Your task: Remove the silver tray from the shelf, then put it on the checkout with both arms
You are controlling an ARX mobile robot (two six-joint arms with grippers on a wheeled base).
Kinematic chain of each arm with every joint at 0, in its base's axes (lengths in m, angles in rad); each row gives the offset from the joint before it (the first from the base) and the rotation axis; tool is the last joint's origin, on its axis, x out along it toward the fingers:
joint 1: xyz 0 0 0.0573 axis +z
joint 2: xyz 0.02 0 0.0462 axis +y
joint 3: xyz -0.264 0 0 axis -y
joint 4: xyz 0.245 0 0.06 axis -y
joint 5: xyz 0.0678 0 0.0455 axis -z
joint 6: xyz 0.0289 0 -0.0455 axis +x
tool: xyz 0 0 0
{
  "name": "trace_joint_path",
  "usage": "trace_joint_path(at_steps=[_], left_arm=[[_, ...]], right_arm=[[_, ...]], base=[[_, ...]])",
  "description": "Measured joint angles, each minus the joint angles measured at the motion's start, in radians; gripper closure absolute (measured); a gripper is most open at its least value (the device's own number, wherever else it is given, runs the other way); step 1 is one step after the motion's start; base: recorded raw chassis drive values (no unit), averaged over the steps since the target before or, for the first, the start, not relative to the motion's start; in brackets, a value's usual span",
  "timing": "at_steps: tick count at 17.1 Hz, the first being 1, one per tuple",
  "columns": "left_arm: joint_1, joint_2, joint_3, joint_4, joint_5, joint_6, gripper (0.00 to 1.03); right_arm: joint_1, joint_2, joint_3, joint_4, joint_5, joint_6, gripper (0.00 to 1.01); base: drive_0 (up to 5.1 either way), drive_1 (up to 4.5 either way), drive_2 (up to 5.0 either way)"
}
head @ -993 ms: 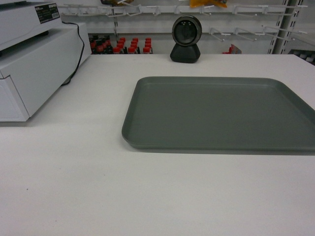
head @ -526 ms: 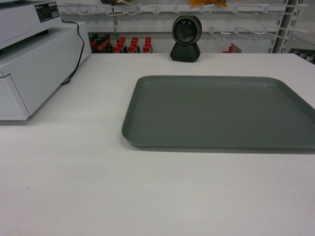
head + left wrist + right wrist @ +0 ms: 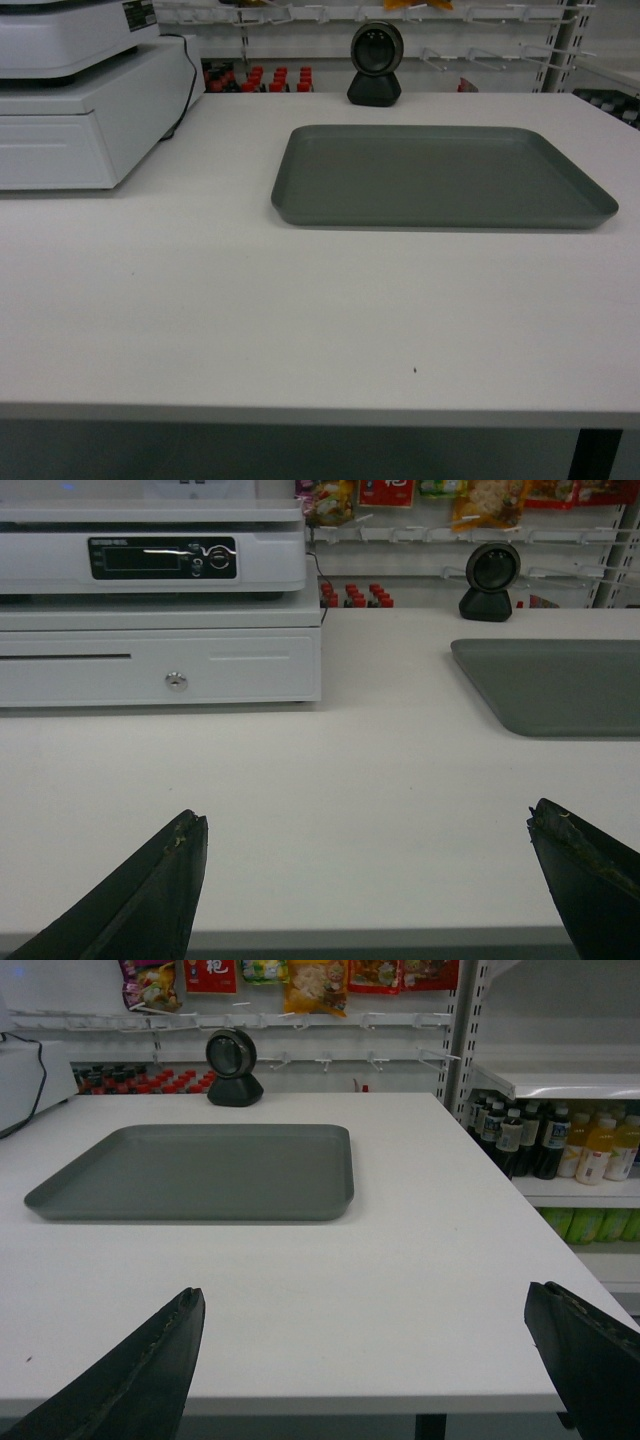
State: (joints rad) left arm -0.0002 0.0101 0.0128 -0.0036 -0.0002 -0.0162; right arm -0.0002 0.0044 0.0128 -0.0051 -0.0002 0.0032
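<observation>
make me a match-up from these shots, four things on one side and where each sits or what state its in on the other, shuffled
Things:
1. silver tray
2. barcode scanner
3. cash drawer
4. left gripper

States or places:
A. open, holding nothing
B. far edge of the checkout, behind the tray
C. flat on the counter, right of centre
D. left end of the counter, cable at its side

Pairs: 1-C, 2-B, 3-D, 4-A
</observation>
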Motion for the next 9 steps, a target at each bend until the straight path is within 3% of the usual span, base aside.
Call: trace_joint_path(at_steps=[6, 9], left_arm=[[0.0, 0.0, 0.0, 0.001, 0.0, 0.0, 0.05], [0.0, 0.0, 0.0, -0.005, 0.0, 0.0, 0.05]], right_arm=[[0.0, 0.0, 0.0, 0.0, 0.0, 0.0, 0.03], [0.0, 0.0, 0.0, -0.003, 0.0, 0.0, 0.03]], base=[[0.0, -4.27, 4.3], [0.0, 0.0, 0.0]])
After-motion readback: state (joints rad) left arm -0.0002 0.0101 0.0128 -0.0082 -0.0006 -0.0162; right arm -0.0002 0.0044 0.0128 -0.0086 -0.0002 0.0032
